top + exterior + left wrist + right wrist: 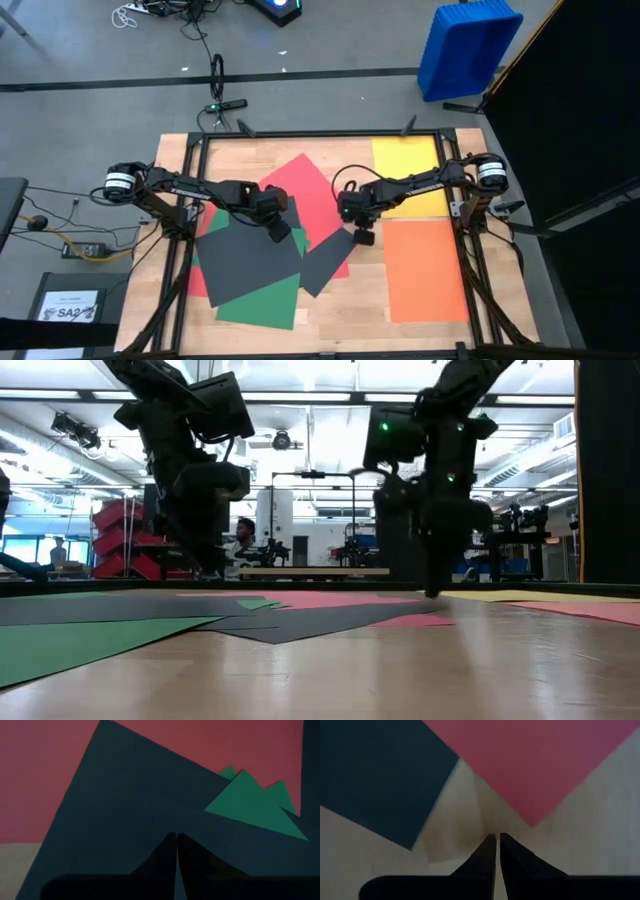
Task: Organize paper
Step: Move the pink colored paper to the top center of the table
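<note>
Lying flat and overlapped on the table (365, 300), the paper (255, 255) looks light, limp, slippery (edges only); left gripper (278, 229) and right gripper (362, 237), both closed and empty, hover above a dark grey sheet and bare wood, respectively.

Robotics lab with an open workshop floor

Ceiling strip lights (330, 397) are glowing over a wide hall where red bins (125, 525) are standing stacked and a person (243, 538) is sitting behind far benches, while cables (70, 232) are trailing across the grey floor (90, 120) beside a blue crate (467, 48) and the framed wooden desk (425, 335).
</note>
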### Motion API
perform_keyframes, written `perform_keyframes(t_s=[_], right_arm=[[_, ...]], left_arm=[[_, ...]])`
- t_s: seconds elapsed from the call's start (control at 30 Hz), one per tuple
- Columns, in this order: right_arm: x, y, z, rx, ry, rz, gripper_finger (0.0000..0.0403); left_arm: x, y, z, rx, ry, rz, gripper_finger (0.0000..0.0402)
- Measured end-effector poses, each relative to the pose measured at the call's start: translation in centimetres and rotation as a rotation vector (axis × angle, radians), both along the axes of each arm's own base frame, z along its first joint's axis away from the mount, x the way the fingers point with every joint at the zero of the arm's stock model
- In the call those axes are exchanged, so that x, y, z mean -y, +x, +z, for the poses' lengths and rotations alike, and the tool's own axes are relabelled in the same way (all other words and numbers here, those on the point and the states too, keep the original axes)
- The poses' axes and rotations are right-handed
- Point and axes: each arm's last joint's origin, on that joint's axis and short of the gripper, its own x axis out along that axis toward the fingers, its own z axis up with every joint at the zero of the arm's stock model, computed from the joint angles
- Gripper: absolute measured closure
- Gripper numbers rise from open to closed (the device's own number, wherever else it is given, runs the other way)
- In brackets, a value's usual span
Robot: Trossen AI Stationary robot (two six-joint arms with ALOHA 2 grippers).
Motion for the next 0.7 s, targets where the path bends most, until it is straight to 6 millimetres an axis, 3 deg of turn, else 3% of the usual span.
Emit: perform_keyframes(t_s=[0.3,0.7], right_arm=[[-0.8,-0.3,-2.3,-0.012,0.099,0.090,0.0403],[-3.7,2.3,-1.5,0.211,0.291,0.216,0.0403]], left_arm=[[0.0,0.0,0.0,0.006,-0.010,0.022,0.0402],[-0.4,0.0,0.0,-0.004,0.094,0.030,0.0402]])
